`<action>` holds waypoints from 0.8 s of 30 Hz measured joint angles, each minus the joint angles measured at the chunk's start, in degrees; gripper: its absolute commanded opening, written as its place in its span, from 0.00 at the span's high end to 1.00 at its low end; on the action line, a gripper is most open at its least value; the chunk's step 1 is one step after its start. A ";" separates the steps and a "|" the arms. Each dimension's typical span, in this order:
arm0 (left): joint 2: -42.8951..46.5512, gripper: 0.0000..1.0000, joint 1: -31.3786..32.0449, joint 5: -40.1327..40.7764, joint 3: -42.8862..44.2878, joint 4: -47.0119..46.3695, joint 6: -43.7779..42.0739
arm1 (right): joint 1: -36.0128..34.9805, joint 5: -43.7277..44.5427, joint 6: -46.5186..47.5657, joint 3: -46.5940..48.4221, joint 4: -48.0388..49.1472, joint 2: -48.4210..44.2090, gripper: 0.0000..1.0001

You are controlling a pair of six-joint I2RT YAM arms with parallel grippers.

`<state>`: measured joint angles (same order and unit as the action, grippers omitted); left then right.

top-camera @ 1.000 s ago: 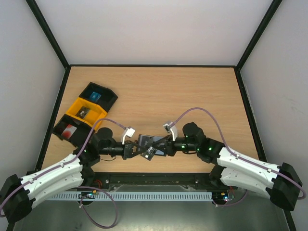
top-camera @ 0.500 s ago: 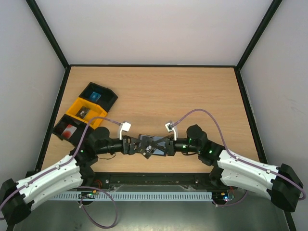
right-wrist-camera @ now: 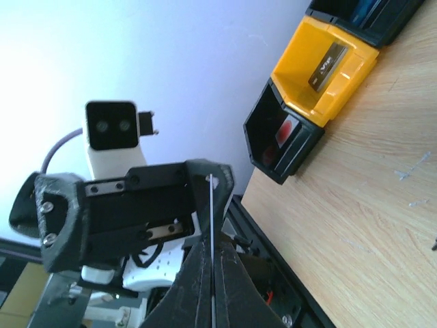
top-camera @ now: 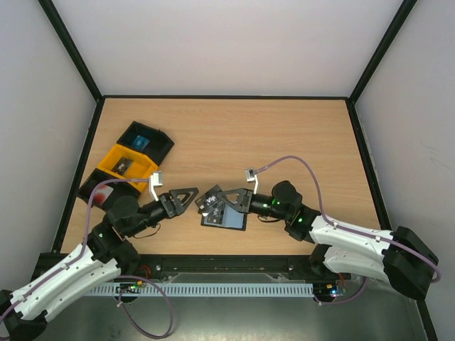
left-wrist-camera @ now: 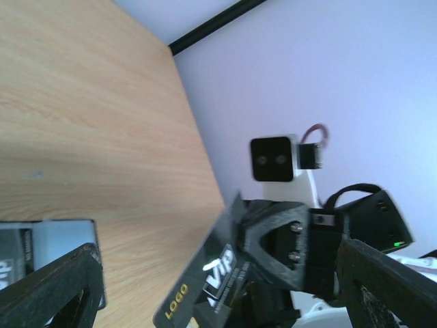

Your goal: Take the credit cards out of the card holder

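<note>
Left hand (top-camera: 189, 200) backed off; only its camera reads the credit card (left-wrist-camera: 205, 283).

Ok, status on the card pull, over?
Right gripper shut on a dark card, out of the card holder. Card holder lies open on the table. Left gripper open, empty, facing the card.

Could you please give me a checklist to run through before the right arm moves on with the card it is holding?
1. Right gripper shut on the credit card: ok.
2. Left gripper open and apart from the card: ok.
3. Card clear of the card holder, which lies flat: ok, a gap shows in the left wrist view.
4. More cards inside the holder: yes, a dark one.
5. Path to the yellow tray: not ok, the left arm lies between.
</note>
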<state>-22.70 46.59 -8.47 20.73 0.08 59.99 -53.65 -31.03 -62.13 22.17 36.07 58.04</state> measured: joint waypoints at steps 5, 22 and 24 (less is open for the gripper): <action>2.43 0.07 0.00 1.29 0.02 -0.66 2.75 | 0.00 2.47 -3.78 2.82 1.66 3.15 0.98; 1.90 0.39 0.00 1.22 -1.55 -3.65 7.45 | 0.00 10.19 -11.93 4.15 8.37 7.37 0.98; 1.27 0.40 0.00 1.20 -2.34 -4.42 7.98 | 0.00 10.36 -12.90 4.07 9.46 7.43 0.98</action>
<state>-21.43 46.59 -7.27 18.39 -4.34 67.96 -53.65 -20.67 -75.02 26.24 45.54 65.47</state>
